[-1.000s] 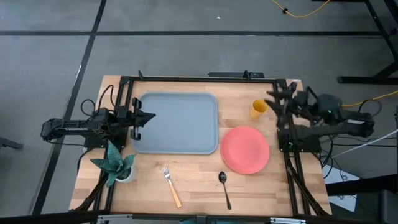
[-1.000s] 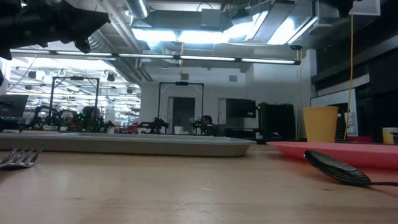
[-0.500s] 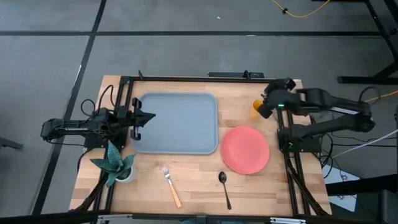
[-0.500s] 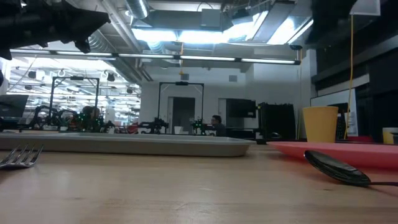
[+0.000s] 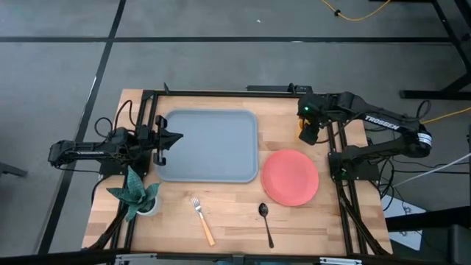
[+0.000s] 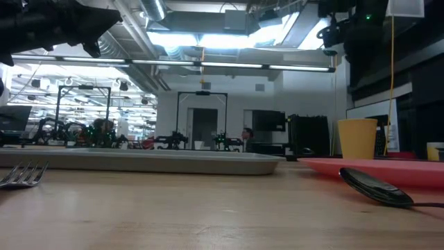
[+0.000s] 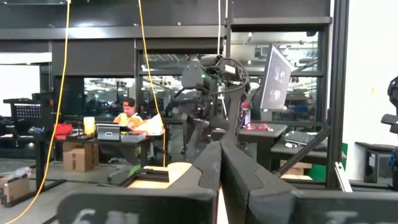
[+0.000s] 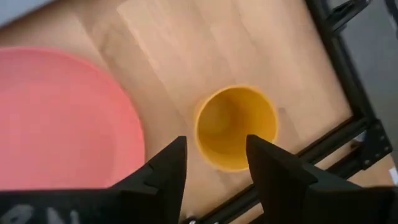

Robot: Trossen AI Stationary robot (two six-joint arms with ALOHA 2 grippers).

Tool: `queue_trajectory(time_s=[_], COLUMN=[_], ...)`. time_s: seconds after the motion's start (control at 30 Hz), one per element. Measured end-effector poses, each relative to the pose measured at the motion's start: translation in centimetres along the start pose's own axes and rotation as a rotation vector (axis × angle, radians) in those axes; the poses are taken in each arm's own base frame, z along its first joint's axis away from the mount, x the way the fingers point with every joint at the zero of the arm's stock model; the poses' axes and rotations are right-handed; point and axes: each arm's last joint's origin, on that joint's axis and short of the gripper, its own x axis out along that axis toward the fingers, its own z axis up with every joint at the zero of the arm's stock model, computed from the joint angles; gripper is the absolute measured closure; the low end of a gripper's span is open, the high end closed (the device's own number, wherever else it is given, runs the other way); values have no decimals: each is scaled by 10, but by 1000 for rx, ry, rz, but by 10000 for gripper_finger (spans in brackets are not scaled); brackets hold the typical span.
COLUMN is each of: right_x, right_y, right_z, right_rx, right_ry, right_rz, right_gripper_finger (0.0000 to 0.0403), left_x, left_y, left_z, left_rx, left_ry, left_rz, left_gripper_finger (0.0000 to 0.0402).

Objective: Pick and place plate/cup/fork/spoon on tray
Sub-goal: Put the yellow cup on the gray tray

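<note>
The yellow-orange cup (image 8: 236,127) stands upright on the table at the far right, beyond the coral plate (image 5: 290,177). My right gripper (image 8: 214,158) hovers above the cup, pointing down and open, with one finger on either side of the cup's near rim and clear of it. In the high view the gripper (image 5: 309,126) covers most of the cup (image 5: 302,131). The grey-blue tray (image 5: 208,145) lies at the far left centre. The fork (image 5: 202,219) and the dark spoon (image 5: 265,223) lie near the front edge. My left gripper (image 5: 163,140) waits shut at the tray's left rim.
A small potted plant (image 5: 136,193) stands at the front left, beside the tray's near left corner. Black frame rails (image 5: 235,93) run along the table's far edge and both sides. Bare wood shows between the tray and the cutlery.
My right gripper has swung from the table's right edge toward the left, over the cup, and has tipped to point down. The tableware and my left arm have stayed where they were.
</note>
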Motion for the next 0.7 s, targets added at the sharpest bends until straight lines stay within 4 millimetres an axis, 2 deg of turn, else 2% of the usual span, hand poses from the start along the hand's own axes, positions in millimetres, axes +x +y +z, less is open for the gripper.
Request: queue_trajectory(time_s=[0.17, 0.33, 0.7], right_x=[5, 33, 75], right_y=[-1, 4, 9], right_z=[0, -11, -23], right_rx=[62, 79, 49], right_ry=[-10, 45, 43], right_rz=[4, -2, -49], right_gripper_finger=[232, 232, 232], left_x=[0, 0, 0], left_y=[0, 0, 0], left_z=[0, 0, 0], left_rx=[0, 0, 0], left_ry=[0, 0, 1], left_rz=[0, 0, 3], left_gripper_finger=[401, 401, 401])
